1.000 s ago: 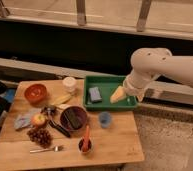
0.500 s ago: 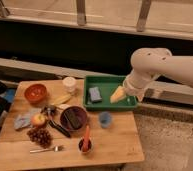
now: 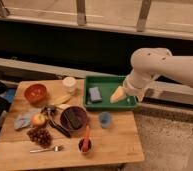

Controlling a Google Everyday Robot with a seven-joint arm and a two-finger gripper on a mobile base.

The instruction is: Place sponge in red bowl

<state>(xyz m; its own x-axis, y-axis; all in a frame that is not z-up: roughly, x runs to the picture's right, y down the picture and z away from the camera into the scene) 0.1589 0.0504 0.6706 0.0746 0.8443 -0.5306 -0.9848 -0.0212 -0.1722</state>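
The sponge (image 3: 95, 94), a blue-grey block, lies in the left part of the green tray (image 3: 108, 81) at the back right of the wooden table. The red bowl (image 3: 35, 92) stands at the table's back left and looks empty. My gripper (image 3: 117, 95) hangs from the white arm (image 3: 155, 67) over the right part of the tray, a little to the right of the sponge and apart from it.
Between tray and red bowl stand a white cup (image 3: 69, 84) and a banana (image 3: 60, 100). A dark bowl (image 3: 73, 117), a blue cup (image 3: 105, 119), a carrot in a small cup (image 3: 85, 142), an apple (image 3: 38, 120), grapes (image 3: 40, 136), a fork (image 3: 47, 148) and a cloth (image 3: 22, 120) are nearer the front.
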